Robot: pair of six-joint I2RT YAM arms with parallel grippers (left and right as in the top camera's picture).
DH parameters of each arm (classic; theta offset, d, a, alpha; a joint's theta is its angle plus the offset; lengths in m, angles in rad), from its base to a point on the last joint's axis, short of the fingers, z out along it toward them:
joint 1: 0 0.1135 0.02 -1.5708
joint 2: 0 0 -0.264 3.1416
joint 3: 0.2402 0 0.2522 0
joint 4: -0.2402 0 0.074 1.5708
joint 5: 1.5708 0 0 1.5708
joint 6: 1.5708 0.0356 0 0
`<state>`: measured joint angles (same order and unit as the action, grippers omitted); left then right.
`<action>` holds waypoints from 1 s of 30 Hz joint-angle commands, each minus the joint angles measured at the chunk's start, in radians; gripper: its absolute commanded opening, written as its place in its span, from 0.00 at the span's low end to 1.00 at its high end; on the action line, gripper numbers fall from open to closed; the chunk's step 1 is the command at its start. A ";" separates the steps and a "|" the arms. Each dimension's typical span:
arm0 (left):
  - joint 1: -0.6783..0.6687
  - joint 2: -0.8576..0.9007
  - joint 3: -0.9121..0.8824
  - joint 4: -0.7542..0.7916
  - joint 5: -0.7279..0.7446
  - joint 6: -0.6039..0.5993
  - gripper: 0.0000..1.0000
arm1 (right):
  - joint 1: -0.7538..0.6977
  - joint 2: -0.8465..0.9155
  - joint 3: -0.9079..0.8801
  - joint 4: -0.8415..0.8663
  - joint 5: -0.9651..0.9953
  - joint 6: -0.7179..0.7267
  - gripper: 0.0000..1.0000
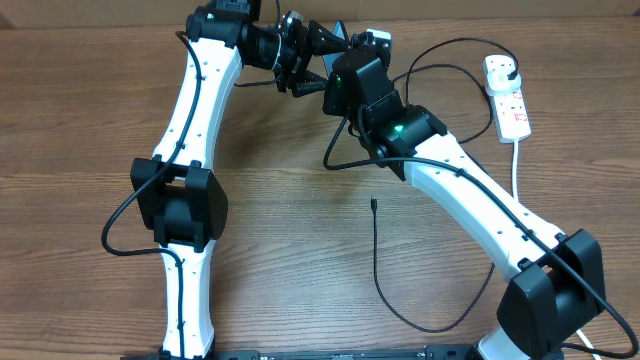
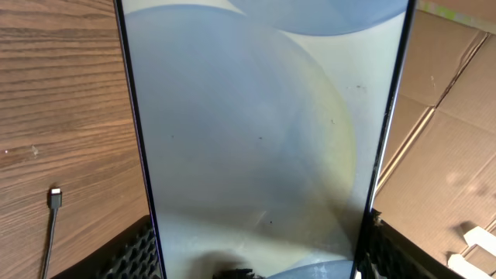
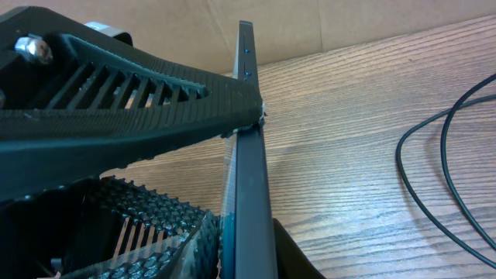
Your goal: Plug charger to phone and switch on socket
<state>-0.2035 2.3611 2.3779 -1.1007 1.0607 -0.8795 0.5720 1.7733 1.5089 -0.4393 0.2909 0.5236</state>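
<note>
The phone (image 2: pixel 256 132) is held up off the table at the back, its pale screen filling the left wrist view. My left gripper (image 2: pixel 260 256) is shut on it across its width, one pad on each long edge. In the right wrist view the phone (image 3: pixel 249 155) shows edge-on, with my right gripper (image 3: pixel 248 252) part open around its front and back faces. The charger's thin black cable lies on the table with its connector tip (image 1: pixel 372 203) free, well in front of both grippers. Its plug (image 1: pixel 506 68) sits in the white socket (image 1: pixel 510 100) at the far right.
The socket's thick white cord (image 1: pixel 517 160) runs toward the front right. Black cable loops (image 3: pixel 434 178) lie on the wood beside the phone. Cardboard (image 2: pixel 449 93) stands behind the table's far edge. The connector tip (image 2: pixel 56 198) also shows left of the phone in the left wrist view.
</note>
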 commanded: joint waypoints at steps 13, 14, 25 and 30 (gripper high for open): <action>-0.008 -0.001 0.026 0.002 0.029 0.034 0.60 | 0.000 0.002 0.005 0.005 -0.003 -0.003 0.16; -0.008 -0.001 0.026 0.002 0.029 0.034 0.60 | 0.000 0.002 0.005 0.005 -0.003 -0.004 0.16; -0.008 -0.001 0.026 0.002 0.028 0.039 0.64 | 0.000 0.002 0.005 0.005 -0.003 -0.004 0.04; -0.008 -0.001 0.026 0.003 0.028 0.043 0.65 | 0.000 0.002 0.005 0.005 -0.003 -0.004 0.04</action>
<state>-0.2081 2.3611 2.3833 -1.0977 1.0763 -0.8608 0.5701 1.7863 1.5043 -0.4545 0.2764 0.5301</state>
